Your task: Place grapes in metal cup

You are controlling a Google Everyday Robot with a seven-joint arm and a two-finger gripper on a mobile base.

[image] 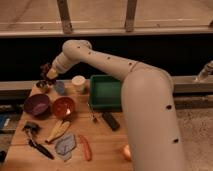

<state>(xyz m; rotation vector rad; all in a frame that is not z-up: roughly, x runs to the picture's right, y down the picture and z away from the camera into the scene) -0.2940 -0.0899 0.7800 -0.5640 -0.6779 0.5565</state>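
Silver metal is glimpsed at the far left corner of the pale wooden table (pixel 107 146), where the small shiny silver metal cup (pixel 41 86) is stood upright beside a blue-grey cup (pixel 60 88). Just above it, the two-finger gripper (pixel 48 74) of the cream-coloured robot arm (pixel 115 67) is seen closed on the elongated bunch of dark reddish-brown grapes (pixel 45 68); whether the bunch touches the cup's rim cannot be told. A white cup (pixel 78 82) and a green rectangular bin (pixel 106 93) are set to the right. A purple bowl (pixel 36 105) and an orange-red bowl (pixel 63 107) are placed nearer the front, and a slim orange-red carrot-like piece (pixel 85 148) is laid by the front edge.
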